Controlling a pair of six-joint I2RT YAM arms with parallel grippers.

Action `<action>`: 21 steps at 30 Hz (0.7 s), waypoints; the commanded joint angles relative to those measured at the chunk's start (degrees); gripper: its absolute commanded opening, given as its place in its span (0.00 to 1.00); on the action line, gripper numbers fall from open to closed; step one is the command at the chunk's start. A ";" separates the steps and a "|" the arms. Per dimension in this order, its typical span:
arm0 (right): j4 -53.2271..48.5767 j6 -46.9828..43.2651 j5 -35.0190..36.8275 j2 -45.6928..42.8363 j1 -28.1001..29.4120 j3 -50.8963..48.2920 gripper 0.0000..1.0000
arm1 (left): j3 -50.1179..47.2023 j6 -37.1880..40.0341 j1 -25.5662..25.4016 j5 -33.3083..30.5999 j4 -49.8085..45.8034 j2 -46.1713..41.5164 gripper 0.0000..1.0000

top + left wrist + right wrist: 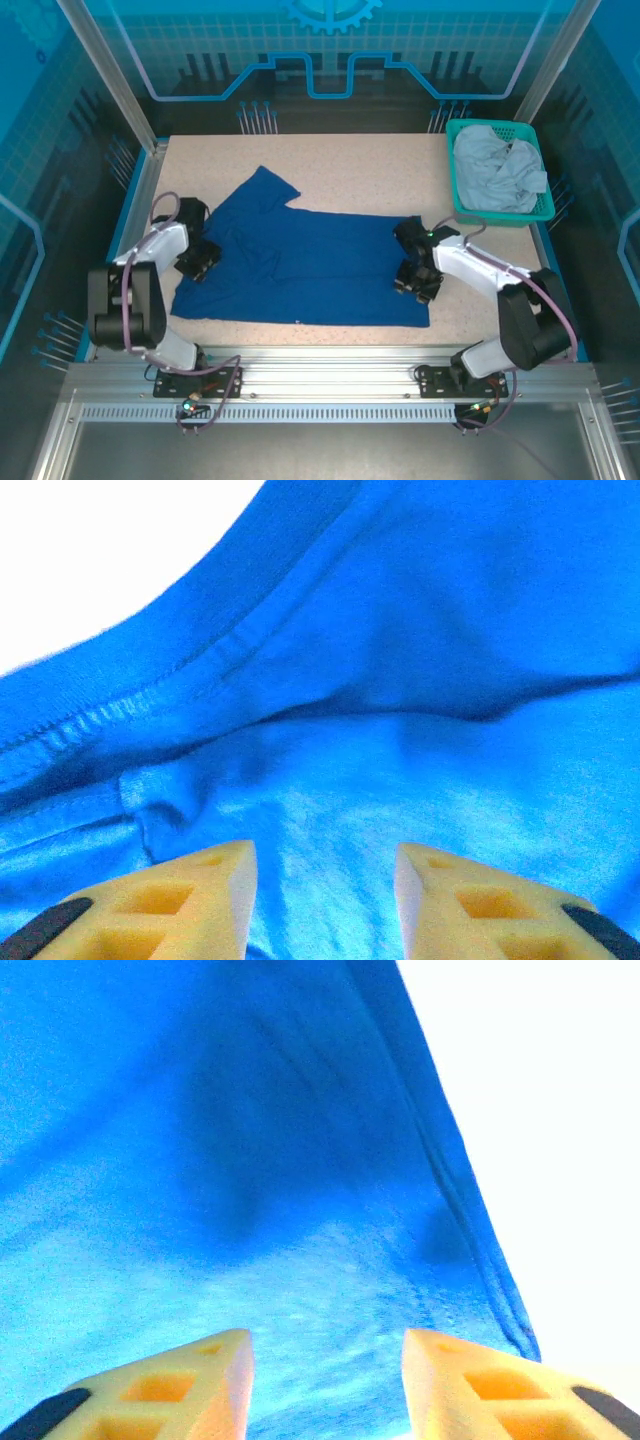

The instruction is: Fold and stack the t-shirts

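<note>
Blue shirt (300, 265) lies spread flat mid table (380, 160), one sleeve toward far left. Grey shirt (497, 175) bunched in basket (500, 128), far-right corner. L gripper (322, 855) over blue shirt's left edge, R gripper (325, 1340) over its right edge. Both part-open, gripping nothing.

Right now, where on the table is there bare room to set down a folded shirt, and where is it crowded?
Free: the far strip of table between the blue shirt and the back edge, left of the basket; a patch between basket and right gripper. Crowded: the middle, under the shirt.
</note>
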 commanded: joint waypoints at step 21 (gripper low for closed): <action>4.54 -9.08 9.00 35.07 -14.91 38.48 0.40 | 53.97 1.99 -9.19 13.97 32.50 43.25 0.56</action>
